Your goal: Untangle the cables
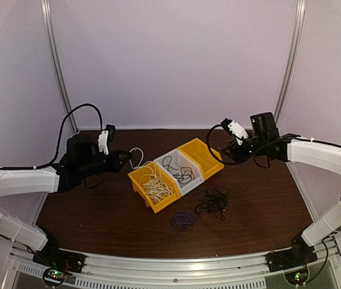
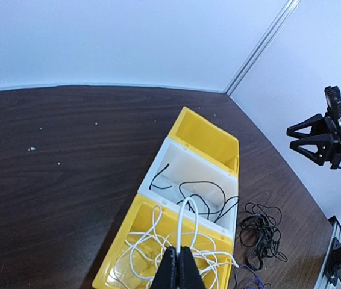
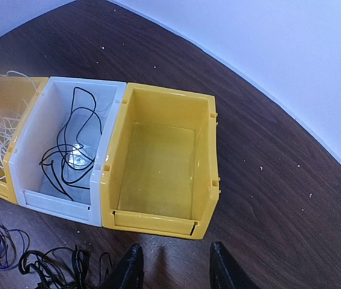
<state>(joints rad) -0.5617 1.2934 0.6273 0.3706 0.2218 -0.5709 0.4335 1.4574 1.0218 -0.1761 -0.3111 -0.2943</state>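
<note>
Three bins (image 3: 158,221) on surface (image 1: 98,205), left pincer (image 2: 178,274) clenched on white cable (image 1: 155,186) over its yellow bin (image 2: 107,268), black cable (image 3: 68,158) in white bin (image 3: 29,141), black tangle (image 1: 214,200) and purple cable (image 1: 183,220) beside bins, right pincer (image 3: 176,268) released

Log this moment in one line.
left fingers: shut on white cable | right fingers: open, empty | black tangle: on table, untouched

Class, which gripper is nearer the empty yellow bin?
Right. The right gripper hovers just beside the empty bin; the left gripper is at the row's other end, jaws shut on the white cable.
</note>
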